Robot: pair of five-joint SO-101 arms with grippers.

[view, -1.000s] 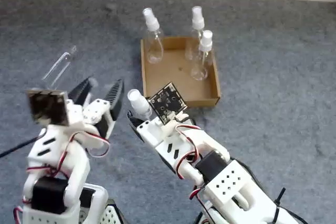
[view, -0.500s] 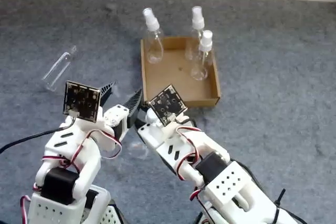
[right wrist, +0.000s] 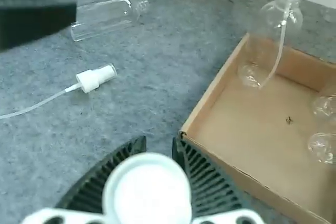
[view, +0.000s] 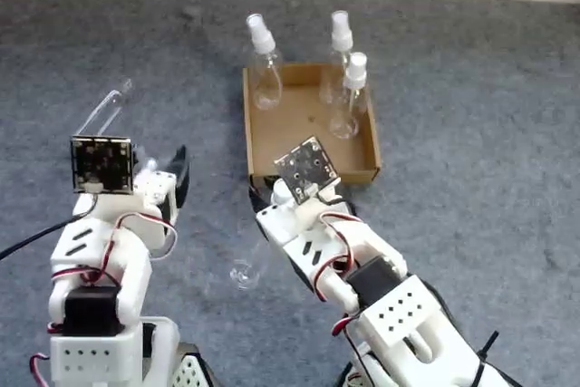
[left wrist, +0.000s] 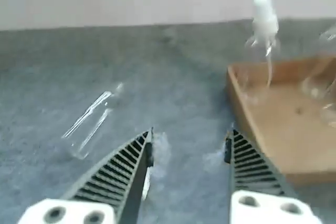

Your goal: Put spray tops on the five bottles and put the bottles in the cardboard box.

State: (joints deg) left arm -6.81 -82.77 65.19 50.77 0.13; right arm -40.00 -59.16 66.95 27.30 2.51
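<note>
Three clear plastic bottles w/ white spray tops (view: pixel 349 101) are standing in the brown cardboard box (view: pixel 304 124). My right end effector (right wrist: pixel 159 142) is clamped on bottle no. 4 (right wrist: pixel 147 190), its white top showing between the jaws, just short of the box's near wall. So imo the step now is the drop-in.

Tips: get the base above that wall before going fwd, and aim for the bare patch of floor nearest me. Keep apart from the standing three, they'd prob tip easy. Let go only once it sits flat. Can't tell how the clear body hangs, so go slow.

My left end effector (left wrist: pixel 189 145) is half open w/ nothing in it, facing the last uncapped clear bottle (left wrist: pixel 89 124), which is lying on the grey surface (view: pixel 471 88). The loose white spray top w/ thin tube (right wrist: pixel 94 80) lies near it.
</note>
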